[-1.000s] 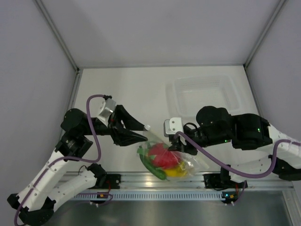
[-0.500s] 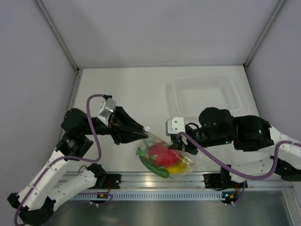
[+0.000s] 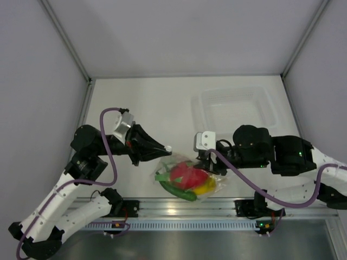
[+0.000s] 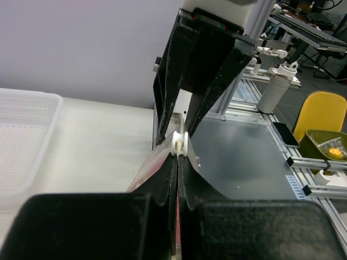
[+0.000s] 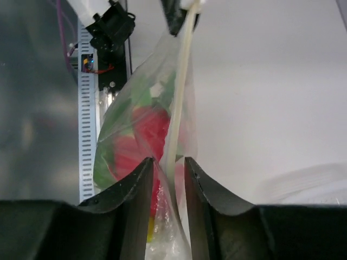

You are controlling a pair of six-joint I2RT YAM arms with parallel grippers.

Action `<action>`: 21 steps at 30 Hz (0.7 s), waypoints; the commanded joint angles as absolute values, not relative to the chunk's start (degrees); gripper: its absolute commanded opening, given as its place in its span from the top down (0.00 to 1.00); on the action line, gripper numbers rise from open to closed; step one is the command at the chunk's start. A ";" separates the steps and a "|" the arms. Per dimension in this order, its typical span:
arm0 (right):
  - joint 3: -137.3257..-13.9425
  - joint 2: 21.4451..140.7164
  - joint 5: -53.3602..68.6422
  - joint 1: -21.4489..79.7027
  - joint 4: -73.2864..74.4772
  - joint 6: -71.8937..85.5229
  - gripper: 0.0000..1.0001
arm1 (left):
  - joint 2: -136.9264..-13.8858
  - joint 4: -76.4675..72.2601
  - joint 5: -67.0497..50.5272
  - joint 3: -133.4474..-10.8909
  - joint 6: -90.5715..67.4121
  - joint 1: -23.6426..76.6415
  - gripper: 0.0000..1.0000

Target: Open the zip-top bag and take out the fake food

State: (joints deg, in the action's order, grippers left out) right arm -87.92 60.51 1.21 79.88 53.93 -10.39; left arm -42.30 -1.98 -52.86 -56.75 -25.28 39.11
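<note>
One zip-top bag (image 3: 187, 176), one tray (image 3: 234, 111), two pincers (image 4: 178, 158) (image 5: 165, 165)

A robotics lab: white counter (image 3: 141, 103) boxed by plain grey panel walls (image 3: 184, 32), slotted aluminium rail (image 3: 190, 205) at six o'clock, aluminium-framed benches (image 4: 303, 162) and a yellow plastic chair (image 4: 325, 111) at three o'clock.

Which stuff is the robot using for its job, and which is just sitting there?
For the job: bag, with the red fruit, yellow lump and green piece inside it.
Just lying about: clear tray on the table.
</note>
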 commanded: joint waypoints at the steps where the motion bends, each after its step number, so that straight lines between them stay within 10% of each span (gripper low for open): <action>1: -86.76 56.34 -7.97 81.21 41.23 -8.45 0.66 | -43.15 -5.19 -49.84 -56.86 -25.23 39.46 1.00; 7: -86.83 54.75 -17.90 81.12 35.78 -1.51 0.41 | -47.90 -0.18 -54.83 -61.87 -21.98 39.46 1.00; 21: -90.17 60.02 -3.52 81.12 34.01 3.34 0.55 | -50.27 -0.18 -66.27 -65.65 -20.74 39.46 1.00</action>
State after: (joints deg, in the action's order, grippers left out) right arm -87.46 59.37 -7.60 80.03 36.67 2.74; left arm -50.85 4.78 -62.70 -62.87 -21.80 39.18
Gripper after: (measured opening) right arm 0.457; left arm 0.015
